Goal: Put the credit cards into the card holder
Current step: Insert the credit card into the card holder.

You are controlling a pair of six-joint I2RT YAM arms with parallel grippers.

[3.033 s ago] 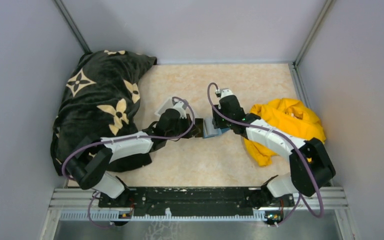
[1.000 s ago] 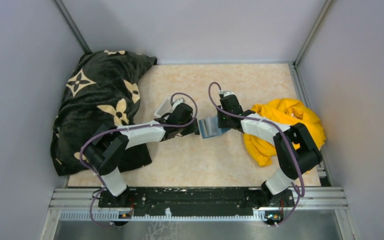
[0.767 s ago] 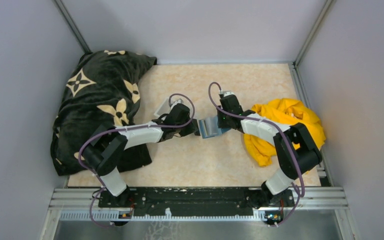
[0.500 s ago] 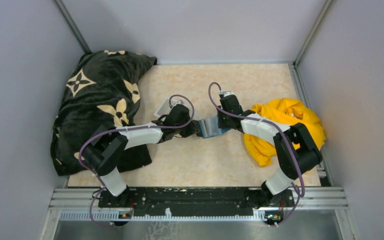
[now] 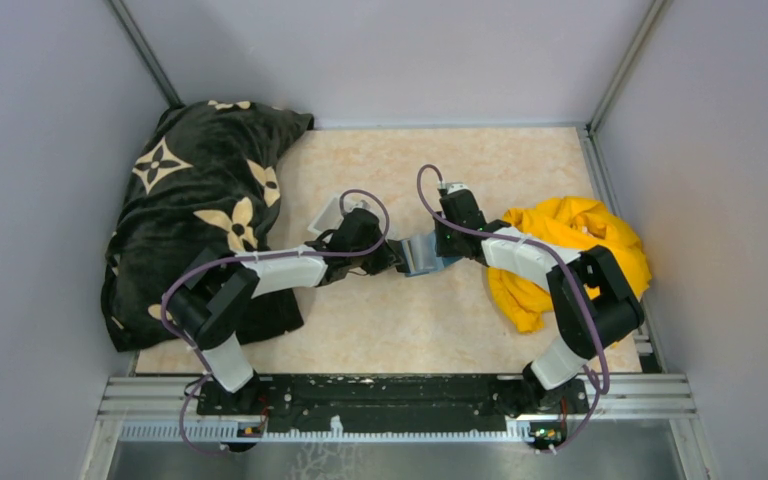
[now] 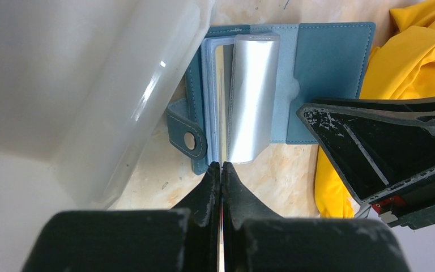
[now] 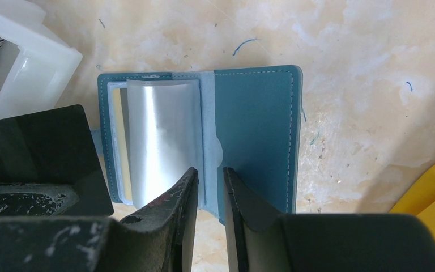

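1. At the table [image 5: 410, 330] centre, between the two arms: found the teal card holder [image 5: 422, 255] lying open like a book, with its snap tab [image 6: 188, 139] toward the left arm.
2. Compared with a second ago: noted the left wrist advanced rightward, closing the small gap to the holder's left edge. Noted no shift of the holder or the right arm over that interval.
3. Found the left fingers [image 6: 207, 187] pressed fully together on a credit card [image 6: 221, 141], its flat face in view; colour black. Traced its leading edge above the holder's left edge, still outside the leaves, just beside a curved silver-grey sleeve [image 6: 252, 96].
4. Found the right fingers [image 7: 181, 204] drawn to a narrow gap, pinching the holder's near edge at the pale centre strip and steadying it.
5. Observed one yellow-tan card [image 7: 119, 130] already seated on the left leaf. Observed a clear plastic tray [image 6: 119, 113] close against the holder's left edge; touching or just apart not determinable.
6. Judged: insertion not yet begun. Recommend a straight push into the slot, then release. Risks: entering between the wrong leaves, or bowing the card against the sleeve.
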